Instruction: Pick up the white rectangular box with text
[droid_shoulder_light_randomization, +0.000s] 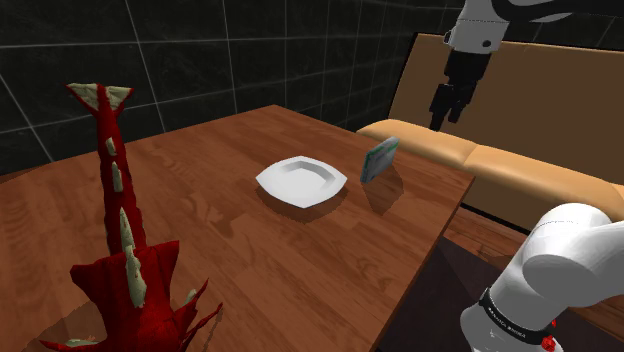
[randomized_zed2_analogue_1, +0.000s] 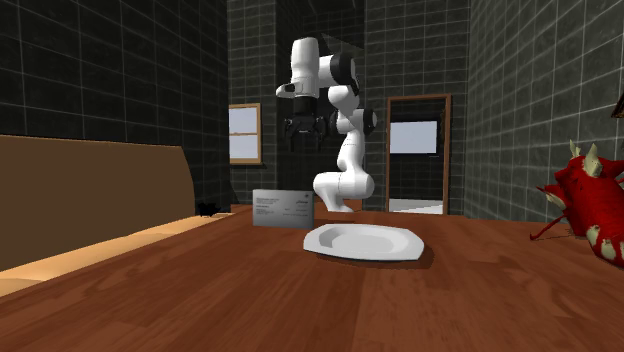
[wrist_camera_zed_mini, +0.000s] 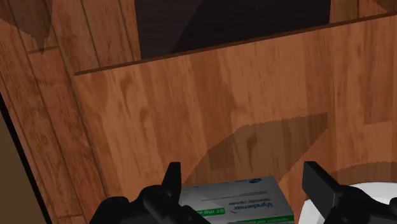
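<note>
The hand (droid_shoulder_light_randomization: 443, 120) hangs wide open and empty above the white carton with green text (droid_shoulder_light_randomization: 380, 158). The carton stands on its long edge on the wooden tabletop (droid_shoulder_light_randomization: 230, 240), just right of a white square plate (droid_shoulder_light_randomization: 272, 181) in the shoulder view.

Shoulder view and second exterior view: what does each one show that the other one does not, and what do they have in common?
Shoulder view alone: the greenish narrow side of the box, seen edge-on. Second exterior view alone: the box's broad pale face with lines of text, a wood-framed doorway and a window. Both: the gripper above the box, the white plate beside it, the red spiky figure, the wooden table and the tan sofa.
</note>
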